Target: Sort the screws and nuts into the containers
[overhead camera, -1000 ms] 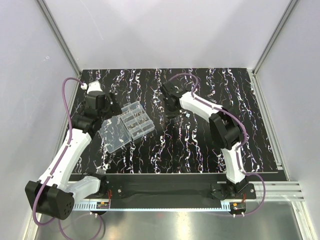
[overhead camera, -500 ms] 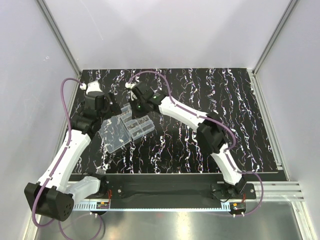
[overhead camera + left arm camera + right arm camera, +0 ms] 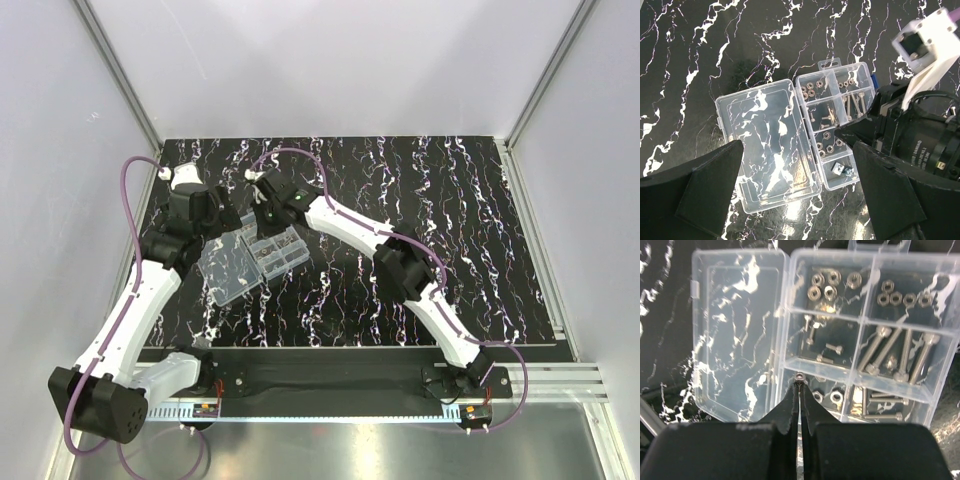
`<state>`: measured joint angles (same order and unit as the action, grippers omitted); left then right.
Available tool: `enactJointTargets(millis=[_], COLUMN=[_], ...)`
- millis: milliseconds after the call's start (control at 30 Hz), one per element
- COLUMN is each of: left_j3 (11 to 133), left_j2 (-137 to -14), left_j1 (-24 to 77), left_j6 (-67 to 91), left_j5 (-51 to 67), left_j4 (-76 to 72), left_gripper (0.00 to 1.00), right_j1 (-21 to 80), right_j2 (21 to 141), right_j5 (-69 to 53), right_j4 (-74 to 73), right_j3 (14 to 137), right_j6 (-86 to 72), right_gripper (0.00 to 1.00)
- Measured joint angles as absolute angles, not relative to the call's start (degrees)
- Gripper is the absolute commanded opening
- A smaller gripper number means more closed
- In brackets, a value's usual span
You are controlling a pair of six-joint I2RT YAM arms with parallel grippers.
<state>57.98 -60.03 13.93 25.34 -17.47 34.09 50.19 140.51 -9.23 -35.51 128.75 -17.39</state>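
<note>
Right wrist view: right gripper (image 3: 799, 385) clamped on a nut (image 3: 799, 375), above a divider of the organiser box (image 3: 735, 330). Should centre over a nut-holding compartment (image 3: 827, 382) before release. Left gripper (image 3: 797, 195) hangs spread above the box.

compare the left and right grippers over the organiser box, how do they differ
The left gripper has its jaws spread wide and empty; the right gripper has its jaws pinched shut on a tiny nut. The left gripper looks higher, its camera taking in the whole organiser box; the right gripper is down close to it. Both are above the open box.
</note>
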Motion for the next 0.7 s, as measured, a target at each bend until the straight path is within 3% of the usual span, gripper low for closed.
enactJointTargets(millis=[433,533,700], left_j3=[58.0,58.0,58.0], left_j2=[-60.0,-60.0,-60.0], left_j1=[13.9,13.9,13.9], left_j6=[25.3,25.3,25.3], left_j5=[-17.8,-17.9,-18.0], left_j4=[34.3,34.3,34.3], left_gripper=[0.99,0.99,0.99], right_j1=[50.2,50.2,50.2], right_j2=[145.5,146.7,147.1], right_j5=[-7.9,-6.9,-6.7], right_j4=[-33.8,-34.0,-35.1], right_j3=[133.7,134.1,135.6], right_j6=[-17.5,-17.2,-16.9], right_gripper=[0.02,0.14,0.48])
